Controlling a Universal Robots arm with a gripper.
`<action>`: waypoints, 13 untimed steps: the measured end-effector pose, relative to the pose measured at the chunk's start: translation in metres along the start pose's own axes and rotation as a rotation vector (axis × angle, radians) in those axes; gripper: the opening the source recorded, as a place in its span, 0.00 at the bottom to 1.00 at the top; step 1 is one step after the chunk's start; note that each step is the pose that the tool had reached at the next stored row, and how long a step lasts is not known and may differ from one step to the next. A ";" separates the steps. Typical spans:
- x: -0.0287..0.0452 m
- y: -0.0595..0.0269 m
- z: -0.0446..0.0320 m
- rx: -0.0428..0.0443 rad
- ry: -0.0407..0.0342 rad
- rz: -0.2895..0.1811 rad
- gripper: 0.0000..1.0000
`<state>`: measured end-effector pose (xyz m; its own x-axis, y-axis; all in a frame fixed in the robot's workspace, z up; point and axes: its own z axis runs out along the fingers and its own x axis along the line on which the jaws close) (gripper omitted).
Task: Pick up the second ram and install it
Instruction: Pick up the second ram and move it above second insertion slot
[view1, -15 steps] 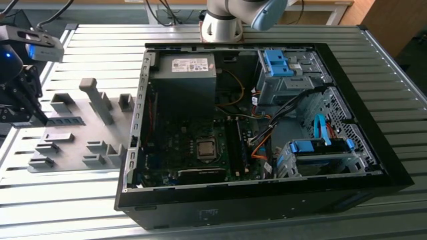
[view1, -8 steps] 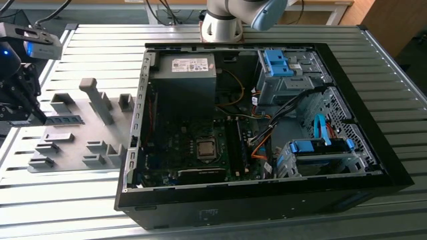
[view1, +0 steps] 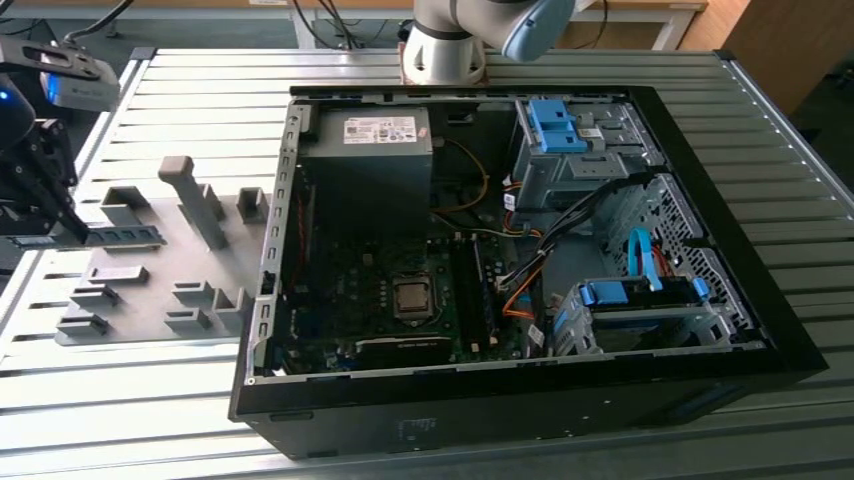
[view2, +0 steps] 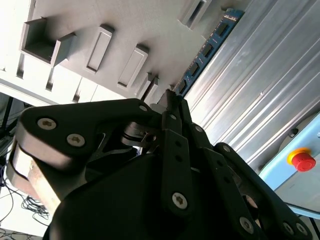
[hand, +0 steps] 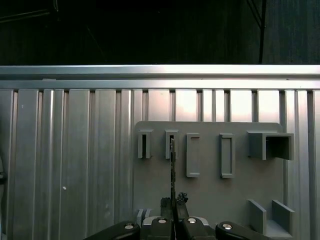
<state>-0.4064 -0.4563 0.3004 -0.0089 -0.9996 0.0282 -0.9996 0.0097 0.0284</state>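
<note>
1. Ribbed aluminium table (view1: 787, 150) filling most of the exterior view, slats running across the frame from left to right.
2. Bright white glare (view1: 94, 400) on the slats at the lower left of the exterior view, fading to duller grey toward the right.
3. Pale wooden panel (view1: 801, 40) in the upper right corner of the exterior view, beyond the table's edge.
4. White-legged desk (view1: 678, 25) along the top edge of the exterior view, with dark cables (view1: 310, 20) hanging at upper centre-left.
5. In the first wrist view, the same slatted metal, ending at a raised rail (hand: 160, 72) with deep shadow (hand: 150, 30) beyond.
6. In the second wrist view, loose black wires (view2: 22, 205) lying on a pale, brightly lit surface.
</note>
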 end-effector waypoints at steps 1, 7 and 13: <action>0.0000 0.0001 -0.0013 0.0000 0.0001 0.000 0.14; 0.0004 0.0005 -0.0170 -0.0001 0.0002 0.000 0.14; 0.0011 0.0013 -0.0442 -0.0001 0.0002 0.001 0.14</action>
<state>-0.4064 -0.4562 0.3446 -0.0094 -0.9996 0.0284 -0.9995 0.0102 0.0285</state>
